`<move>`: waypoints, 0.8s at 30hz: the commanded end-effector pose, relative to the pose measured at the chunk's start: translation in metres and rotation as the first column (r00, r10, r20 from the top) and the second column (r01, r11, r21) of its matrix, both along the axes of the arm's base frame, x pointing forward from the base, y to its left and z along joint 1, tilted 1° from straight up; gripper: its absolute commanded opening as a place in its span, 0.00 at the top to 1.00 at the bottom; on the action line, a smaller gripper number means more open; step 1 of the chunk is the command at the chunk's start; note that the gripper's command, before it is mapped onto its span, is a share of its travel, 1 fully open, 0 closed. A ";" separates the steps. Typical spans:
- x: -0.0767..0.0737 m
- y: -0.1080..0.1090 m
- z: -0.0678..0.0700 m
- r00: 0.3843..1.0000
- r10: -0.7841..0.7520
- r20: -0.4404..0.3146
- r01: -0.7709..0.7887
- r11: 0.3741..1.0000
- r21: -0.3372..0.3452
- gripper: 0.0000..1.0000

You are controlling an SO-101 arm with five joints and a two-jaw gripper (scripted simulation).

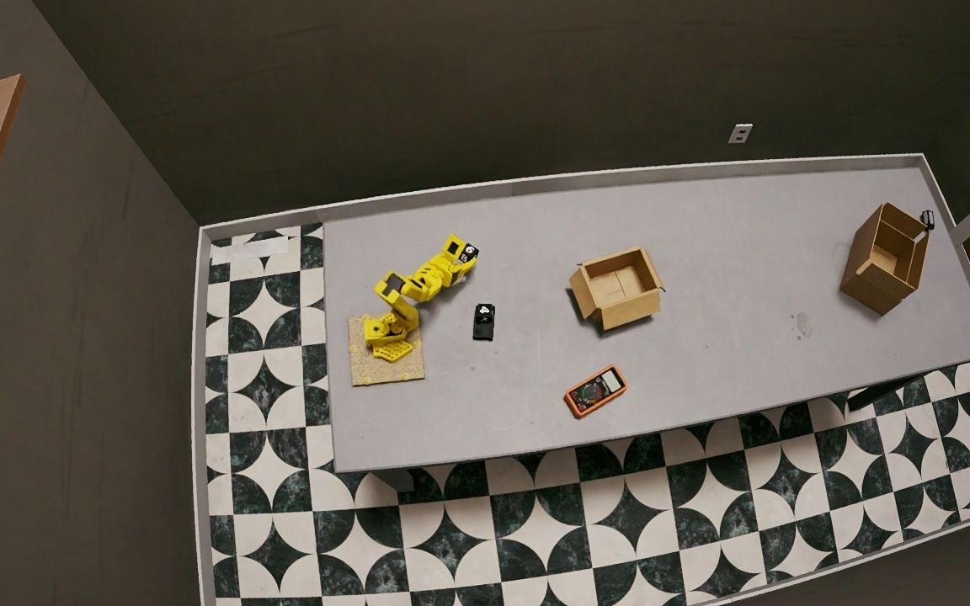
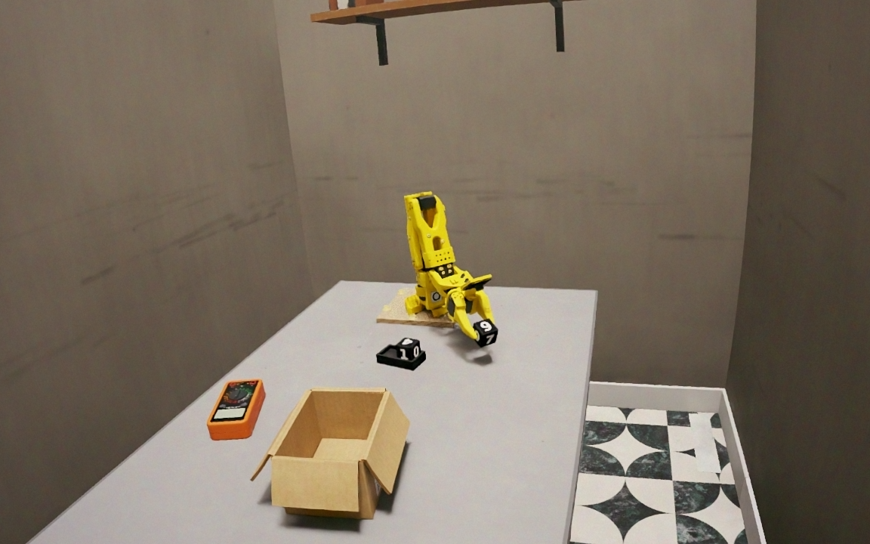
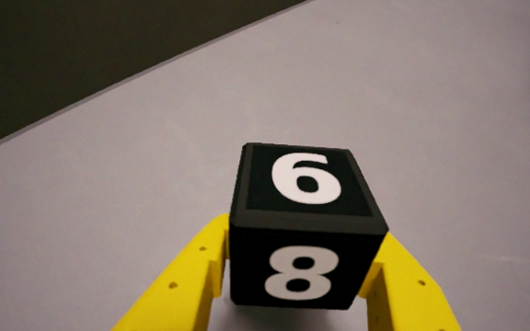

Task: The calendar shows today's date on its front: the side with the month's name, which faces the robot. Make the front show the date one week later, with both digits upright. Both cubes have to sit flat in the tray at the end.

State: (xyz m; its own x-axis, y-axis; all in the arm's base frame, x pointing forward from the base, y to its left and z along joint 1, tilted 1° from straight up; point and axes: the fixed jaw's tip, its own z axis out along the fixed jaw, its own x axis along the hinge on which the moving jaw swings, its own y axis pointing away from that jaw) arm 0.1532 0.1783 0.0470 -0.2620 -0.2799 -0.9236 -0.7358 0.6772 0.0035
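The gripper (image 1: 467,256) (image 2: 481,330) (image 3: 303,261) is clamped on the black cube (image 1: 470,251) (image 2: 486,333) (image 3: 305,225) above the tabletop (image 1: 715,248) (image 2: 479,433) (image 3: 109,184), and from it, in the top view, the tray (image 1: 483,332) (image 2: 396,363) with the other cube (image 1: 484,310) (image 2: 408,347) lies near, at six o'clock.

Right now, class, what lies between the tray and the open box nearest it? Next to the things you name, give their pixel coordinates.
Only bare grey tabletop lies between the tray (image 1: 483,332) (image 2: 400,363) and the box (image 1: 630,310) (image 2: 315,483); the top view shows it.

End effector (image 1: 467,259) (image 2: 484,330) (image 3: 299,262) clamped, angled downward
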 end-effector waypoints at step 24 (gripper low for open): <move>-0.003 0.001 -0.005 1.000 0.005 -0.005 -0.005 1.000 0.013 1.00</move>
